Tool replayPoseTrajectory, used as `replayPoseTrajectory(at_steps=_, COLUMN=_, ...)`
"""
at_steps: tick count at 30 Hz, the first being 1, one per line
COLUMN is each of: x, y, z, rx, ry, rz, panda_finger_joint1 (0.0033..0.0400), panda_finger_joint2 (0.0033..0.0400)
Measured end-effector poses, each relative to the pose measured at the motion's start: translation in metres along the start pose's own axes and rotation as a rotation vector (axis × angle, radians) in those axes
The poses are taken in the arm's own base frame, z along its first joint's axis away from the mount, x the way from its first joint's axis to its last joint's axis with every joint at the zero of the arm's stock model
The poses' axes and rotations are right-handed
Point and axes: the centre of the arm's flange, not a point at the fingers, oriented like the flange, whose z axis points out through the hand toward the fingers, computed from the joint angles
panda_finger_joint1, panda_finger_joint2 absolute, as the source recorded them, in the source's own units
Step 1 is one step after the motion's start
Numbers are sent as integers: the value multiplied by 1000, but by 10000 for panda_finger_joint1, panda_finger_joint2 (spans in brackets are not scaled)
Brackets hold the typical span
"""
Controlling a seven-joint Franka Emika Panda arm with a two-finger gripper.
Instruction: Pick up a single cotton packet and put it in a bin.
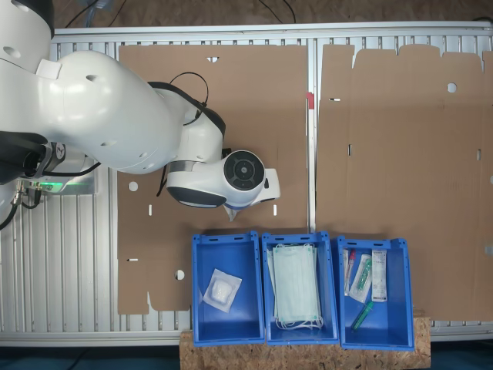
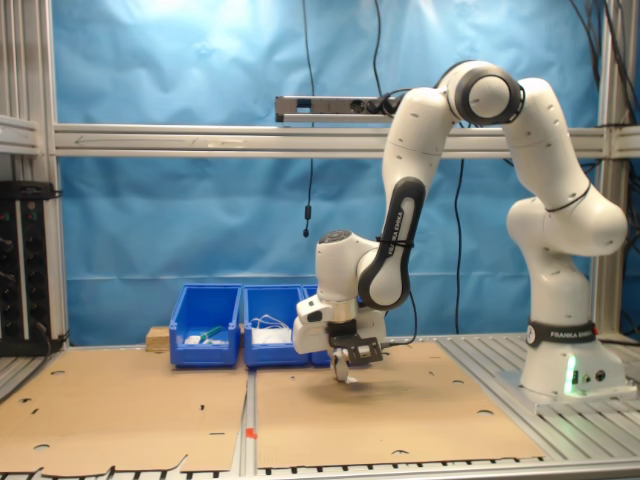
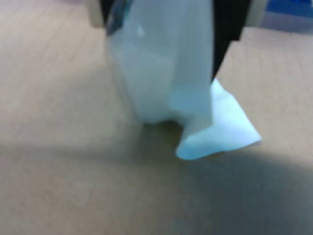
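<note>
White packet: the cotton packet (image 3: pixel 166 73) hangs crumpled between the jaws, one corner drooping just above the cardboard sheet (image 1: pixel 231 92).
Gripper: the gripper (image 2: pixel 343 368) is closed on the packet, low over the cardboard, in the second exterior view.
Bin: the bin (image 1: pixel 225 324), at the first exterior view's left of three, is near; it holds a clear-fronted pad packet (image 1: pixel 221 289).
Risk: the thin, off-centre pinch looks weak; the packet could slip out, or its hanging corner could catch the bin's rim.

Even bright lighting; blurred, shadowed wrist view.
</note>
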Motion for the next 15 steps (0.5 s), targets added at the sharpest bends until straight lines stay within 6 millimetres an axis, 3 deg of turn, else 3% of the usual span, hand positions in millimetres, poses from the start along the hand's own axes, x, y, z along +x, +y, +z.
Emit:
replayPoseTrajectory(at_steps=7, x=0, y=0, z=0, rx=-1, ry=0, rz=0, panda_finger_joint1=100, panda_finger_joint2=100)
replayPoseTrajectory(at_steps=8, x=0, y=0, z=0, rx=-1, ry=0, rz=0, panda_finger_joint1=53, panda_finger_joint2=53)
replayPoseTrajectory(at_steps=15, x=0, y=0, z=0, rx=-1, ry=0, rz=0, panda_finger_joint1=53, panda_finger_joint2=53)
